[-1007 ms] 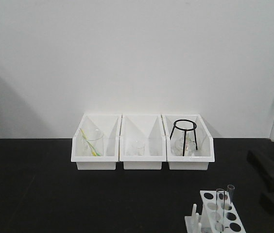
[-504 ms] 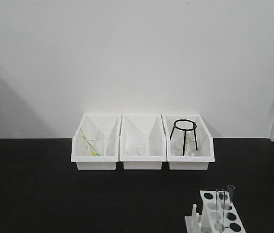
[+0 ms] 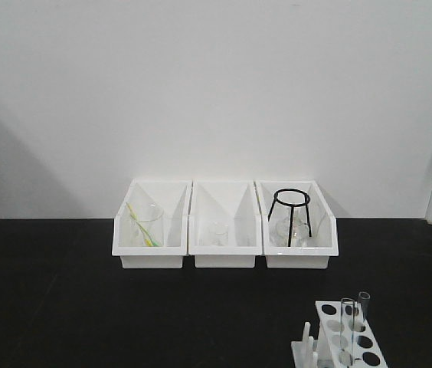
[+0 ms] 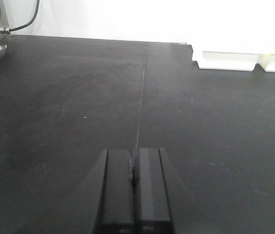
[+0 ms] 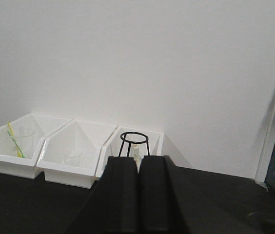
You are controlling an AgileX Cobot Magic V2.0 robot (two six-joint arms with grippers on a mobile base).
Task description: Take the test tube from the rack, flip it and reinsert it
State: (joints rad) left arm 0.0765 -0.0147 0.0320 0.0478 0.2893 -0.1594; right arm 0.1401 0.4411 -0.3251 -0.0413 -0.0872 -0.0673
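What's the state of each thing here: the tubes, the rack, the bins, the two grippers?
Test tubes: two, upright in the rack, side by side.
Rack: standing on the table, most holes empty.
Left bin: holds a beaker with a yellow-green stick.
Middle bin: holds a small beaker.
Right bin: holds a black tripod stand and glassware.
Left gripper: shut, empty, above bare table.
Right gripper: shut, empty.

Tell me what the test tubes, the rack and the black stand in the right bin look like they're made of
Test tubes: clear, see-through with bright rims, likely glass. Rack: opaque white, smooth moulded holes and pegs, probably plastic. Black stand: thin dark ring on slim legs, looks like painted metal wire.
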